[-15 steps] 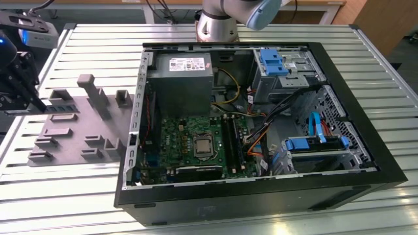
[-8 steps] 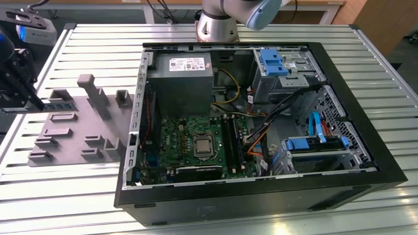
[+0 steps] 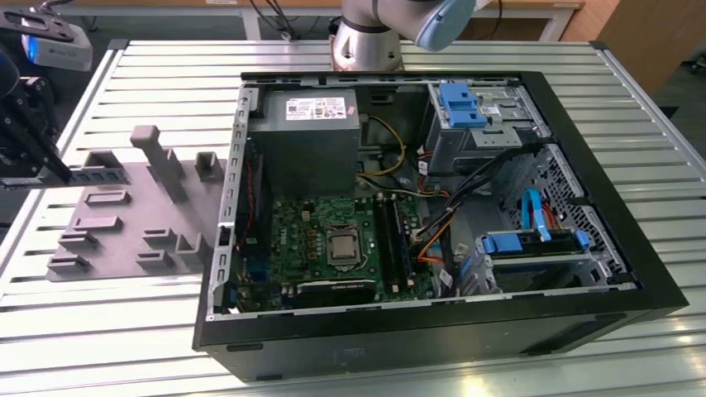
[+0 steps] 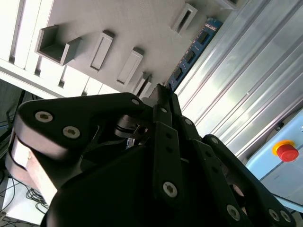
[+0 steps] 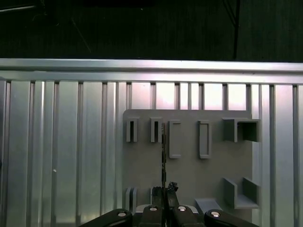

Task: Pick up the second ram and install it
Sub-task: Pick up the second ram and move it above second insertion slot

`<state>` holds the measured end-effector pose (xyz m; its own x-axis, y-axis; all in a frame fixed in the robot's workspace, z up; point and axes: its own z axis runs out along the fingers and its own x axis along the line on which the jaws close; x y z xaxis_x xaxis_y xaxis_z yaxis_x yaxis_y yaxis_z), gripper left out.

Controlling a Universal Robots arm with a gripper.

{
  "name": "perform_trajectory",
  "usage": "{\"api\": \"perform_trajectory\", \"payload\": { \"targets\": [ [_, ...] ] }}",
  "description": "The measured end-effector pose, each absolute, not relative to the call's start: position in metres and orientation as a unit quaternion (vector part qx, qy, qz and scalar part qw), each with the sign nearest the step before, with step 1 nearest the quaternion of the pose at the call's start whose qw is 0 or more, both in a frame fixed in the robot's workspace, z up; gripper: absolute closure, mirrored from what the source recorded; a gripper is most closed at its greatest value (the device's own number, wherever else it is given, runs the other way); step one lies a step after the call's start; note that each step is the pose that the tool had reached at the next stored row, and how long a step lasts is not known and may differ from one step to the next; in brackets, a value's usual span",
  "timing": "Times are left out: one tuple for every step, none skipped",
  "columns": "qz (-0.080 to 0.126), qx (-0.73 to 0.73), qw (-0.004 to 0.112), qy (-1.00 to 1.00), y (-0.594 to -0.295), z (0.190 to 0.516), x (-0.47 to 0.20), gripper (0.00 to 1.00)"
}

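Observation:
The second ram (image 4: 195,51) is a thin blue-green board with dark chips. It sticks out from my gripper (image 4: 160,94), which is shut on the middle of it. In the first wrist view the ram (image 5: 163,151) appears edge-on as a thin dark line running out from the gripper (image 5: 164,191) over the grey fixture (image 5: 189,170). In the exterior view the gripper (image 3: 46,169) hangs at the far left, above the fixture's (image 3: 121,219) left edge, with the ram (image 3: 94,175) pointing toward the exterior view's left and right. The black slot rails (image 3: 394,240) lie on the motherboard (image 3: 320,240).
The open computer case (image 3: 617,273) lies on the ribbed metal table (image 3: 165,66), to the right of the fixture in the exterior view. Inside are a power supply (image 3: 303,141), cables and blue drive brackets (image 3: 458,103). The arm's base (image 3: 369,37) stands behind the case.

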<state>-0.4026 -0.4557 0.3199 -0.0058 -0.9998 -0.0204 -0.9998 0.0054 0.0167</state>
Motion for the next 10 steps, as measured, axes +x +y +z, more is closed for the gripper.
{"api": "perform_trajectory", "payload": {
  "targets": [
    [0.013, -0.705, 0.001, 0.709, -0.4557, 0.3206, -0.4027, 0.86],
    [0.013, -0.705, 0.001, 0.709, -0.4557, 0.3214, -0.4027, 0.86],
    [0.013, -0.705, 0.001, 0.709, -0.4557, 0.3222, -0.4027, 0.86],
    [0.013, -0.705, 0.001, 0.709, -0.4557, 0.3229, -0.4027, 0.86],
    [0.013, -0.705, 0.001, 0.709, -0.4557, 0.3237, -0.4027, 0.86],
    [0.013, -0.705, 0.001, 0.709, -0.4556, 0.3245, -0.4027, 0.86],
    [0.013, -0.705, 0.001, 0.709, -0.4556, 0.3253, -0.4026, 0.86],
    [0.013, -0.705, 0.001, 0.709, -0.4556, 0.3261, -0.4027, 0.86],
    [0.013, -0.705, 0.001, 0.709, -0.4556, 0.3269, -0.4027, 0.86],
    [0.013, -0.705, 0.001, 0.709, -0.4556, 0.3279, -0.4026, 0.86]
  ]
}}
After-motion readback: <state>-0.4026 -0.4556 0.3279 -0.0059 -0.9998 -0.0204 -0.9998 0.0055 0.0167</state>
